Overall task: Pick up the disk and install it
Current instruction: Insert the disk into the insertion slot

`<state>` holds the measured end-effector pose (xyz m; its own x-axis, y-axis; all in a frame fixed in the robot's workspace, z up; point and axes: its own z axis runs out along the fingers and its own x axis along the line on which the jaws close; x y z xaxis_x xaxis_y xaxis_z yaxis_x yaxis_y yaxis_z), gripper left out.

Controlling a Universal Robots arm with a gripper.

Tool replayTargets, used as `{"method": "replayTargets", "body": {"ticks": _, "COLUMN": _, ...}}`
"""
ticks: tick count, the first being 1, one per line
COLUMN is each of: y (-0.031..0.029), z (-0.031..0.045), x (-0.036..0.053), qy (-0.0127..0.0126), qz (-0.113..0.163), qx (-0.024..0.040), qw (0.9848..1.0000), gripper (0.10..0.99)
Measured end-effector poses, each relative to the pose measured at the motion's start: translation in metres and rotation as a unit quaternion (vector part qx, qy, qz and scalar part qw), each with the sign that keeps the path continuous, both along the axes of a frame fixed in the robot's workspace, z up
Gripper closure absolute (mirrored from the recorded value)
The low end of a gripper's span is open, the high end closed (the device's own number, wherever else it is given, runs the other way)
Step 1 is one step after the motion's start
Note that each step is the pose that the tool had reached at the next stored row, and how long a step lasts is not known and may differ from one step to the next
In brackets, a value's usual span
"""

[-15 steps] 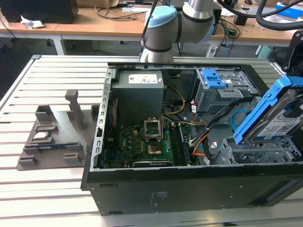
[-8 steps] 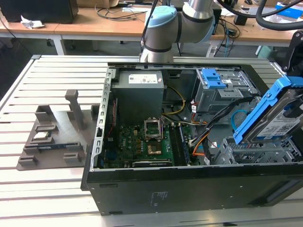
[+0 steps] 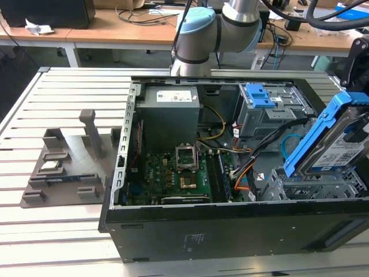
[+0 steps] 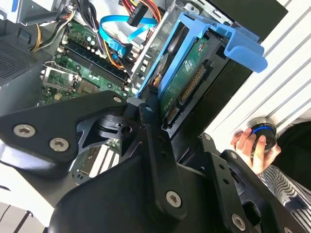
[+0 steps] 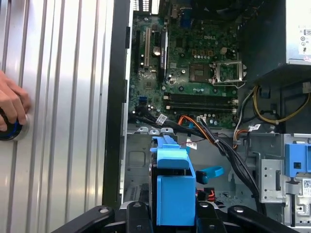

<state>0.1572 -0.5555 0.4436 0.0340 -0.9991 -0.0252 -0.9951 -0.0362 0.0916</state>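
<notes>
The disk (image 3: 337,147) is a silver drive with a white-and-blue label in a bright blue plastic frame. It hangs steeply tilted over the grey metal drive cage (image 3: 314,186) at the front corner of the open computer case (image 3: 230,231), on the exterior view's right. My gripper (image 3: 356,86) is shut on the disk's upper end. In the second wrist view the black fingers (image 4: 150,121) clamp the disk (image 4: 187,80), whose green circuit side and connector face the camera. In the first wrist view the blue frame (image 5: 175,189) sits between the fingers (image 5: 138,213), above the cage floor.
Inside the case lie the motherboard (image 3: 179,173), a grey power supply box (image 3: 170,112), a blue latch on a metal cage (image 3: 260,98) and loose cables (image 3: 253,153). A grey fixture (image 3: 63,164) lies on the slatted table. A person's hand (image 4: 250,143) rests on a round knob.
</notes>
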Motion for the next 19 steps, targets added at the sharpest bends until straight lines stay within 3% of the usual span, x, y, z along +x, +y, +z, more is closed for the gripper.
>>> {"method": "replayTargets", "body": {"ticks": 9, "y": 0.0061, "z": -0.0121, "x": -0.0003, "qy": 0.0000, "qz": -0.017, "qx": -0.0005, "qw": 0.9999, "gripper": 0.725}}
{"method": "replayTargets", "body": {"ticks": 15, "y": 0.0065, "z": -0.0196, "x": -0.0061, "qy": -0.0001, "qz": -0.018, "qx": -0.0005, "qw": 0.9998, "gripper": 0.725}}
{"method": "replayTargets", "body": {"ticks": 17, "y": 0.0066, "z": -0.0188, "x": -0.0109, "qy": -0.0046, "qz": -0.018, "qx": -0.0016, "qw": 0.9998, "gripper": 0.725}}
{"method": "replayTargets", "body": {"ticks": 19, "y": 0.0066, "z": -0.0188, "x": -0.0113, "qy": -0.0055, "qz": -0.018, "qx": -0.0044, "qw": 0.9998, "gripper": 0.725}}
